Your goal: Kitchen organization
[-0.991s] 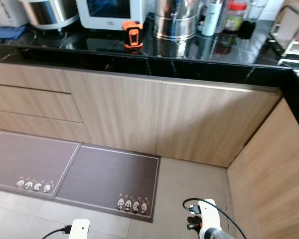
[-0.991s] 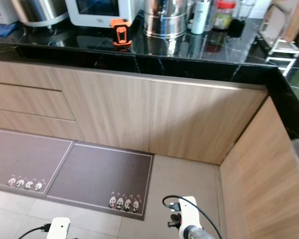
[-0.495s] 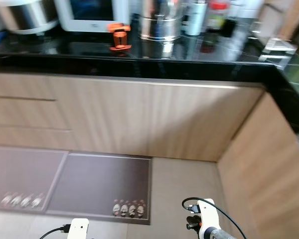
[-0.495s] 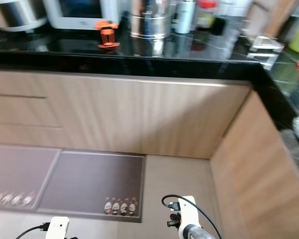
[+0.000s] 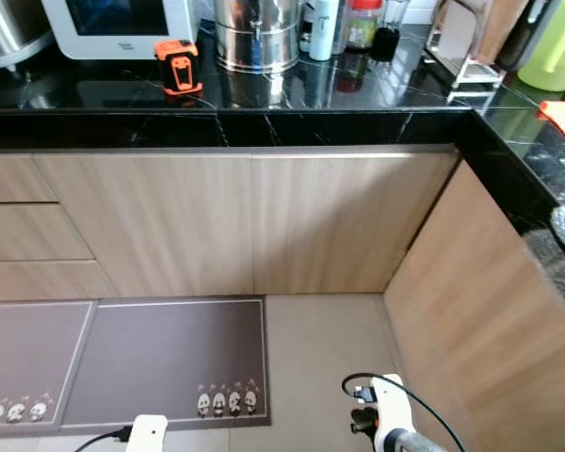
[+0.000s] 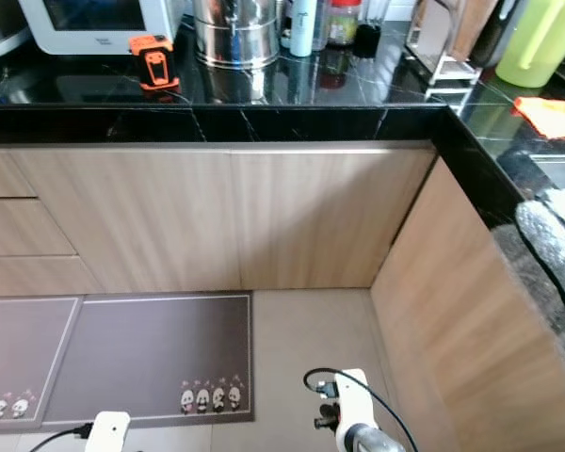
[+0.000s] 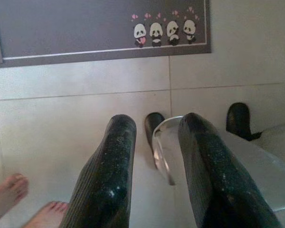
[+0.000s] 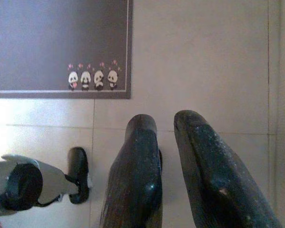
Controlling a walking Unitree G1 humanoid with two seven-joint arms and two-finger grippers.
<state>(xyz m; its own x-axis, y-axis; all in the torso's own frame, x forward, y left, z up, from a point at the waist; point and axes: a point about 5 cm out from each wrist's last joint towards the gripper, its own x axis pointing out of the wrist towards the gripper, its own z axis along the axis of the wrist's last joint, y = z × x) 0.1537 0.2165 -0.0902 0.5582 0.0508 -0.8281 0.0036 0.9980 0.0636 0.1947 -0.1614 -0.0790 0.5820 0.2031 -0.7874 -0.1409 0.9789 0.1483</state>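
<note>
A black stone counter (image 5: pixel 292 127) runs along wood-fronted cabinets and turns a corner at the right. On it stand a white microwave (image 5: pixel 118 21), a small orange and black device (image 5: pixel 177 68), a steel pot (image 5: pixel 256 34), bottles and a jar (image 5: pixel 363 21), a rack (image 5: pixel 463 58), a green pitcher (image 5: pixel 557 49) and an orange cloth (image 5: pixel 563 111). Both arms hang low over the tiled floor. My left gripper (image 7: pixel 154 121) is open with nothing between its fingers. A narrow gap splits the fingers of my right gripper (image 8: pixel 165 118), which also holds nothing.
Grey panda mats (image 5: pixel 165 353) lie on the floor before the cabinets. The wooden side of the right counter run (image 5: pixel 480 320) closes off the corner. A person's bare feet (image 7: pixel 9 194) are on the tiles close behind my left gripper.
The camera has swung right: the counter corner, the green pitcher and the orange cloth have come into view. Both arms hang as before.
</note>
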